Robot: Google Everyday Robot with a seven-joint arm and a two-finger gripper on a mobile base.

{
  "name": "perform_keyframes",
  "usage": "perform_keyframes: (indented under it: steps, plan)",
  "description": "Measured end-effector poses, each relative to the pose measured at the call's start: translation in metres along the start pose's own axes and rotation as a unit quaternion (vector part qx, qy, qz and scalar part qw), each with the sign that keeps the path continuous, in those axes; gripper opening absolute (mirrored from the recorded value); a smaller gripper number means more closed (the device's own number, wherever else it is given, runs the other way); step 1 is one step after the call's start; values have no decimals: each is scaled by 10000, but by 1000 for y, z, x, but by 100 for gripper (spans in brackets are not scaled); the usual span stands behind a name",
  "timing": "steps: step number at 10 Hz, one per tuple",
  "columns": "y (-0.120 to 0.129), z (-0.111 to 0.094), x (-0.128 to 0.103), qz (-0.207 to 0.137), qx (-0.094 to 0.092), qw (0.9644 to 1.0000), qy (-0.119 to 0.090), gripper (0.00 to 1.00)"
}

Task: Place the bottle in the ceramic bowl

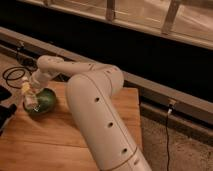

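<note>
The green ceramic bowl (44, 101) sits on the wooden table (60, 135) near its far left corner. My white arm reaches across the table to it. The gripper (30, 97) hangs over the bowl's left rim. The whitish-cream bottle (27, 92) stands nearly upright in the gripper, its lower end at the bowl's left edge and its pale cap end up. The bottle hides part of the bowl's left rim.
A black cable (12, 75) coils on the floor behind the table's left corner. A dark object (5, 112) lies at the table's left edge. A long dark rail (150, 90) runs behind the table. Another cable (167, 130) hangs at the right.
</note>
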Motion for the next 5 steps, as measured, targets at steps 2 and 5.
perform_keyframes:
  steps: [2, 5]
  plan:
    - [1, 1, 0, -4, 0, 10000, 3, 0]
    - [1, 1, 0, -10, -2, 10000, 8, 18]
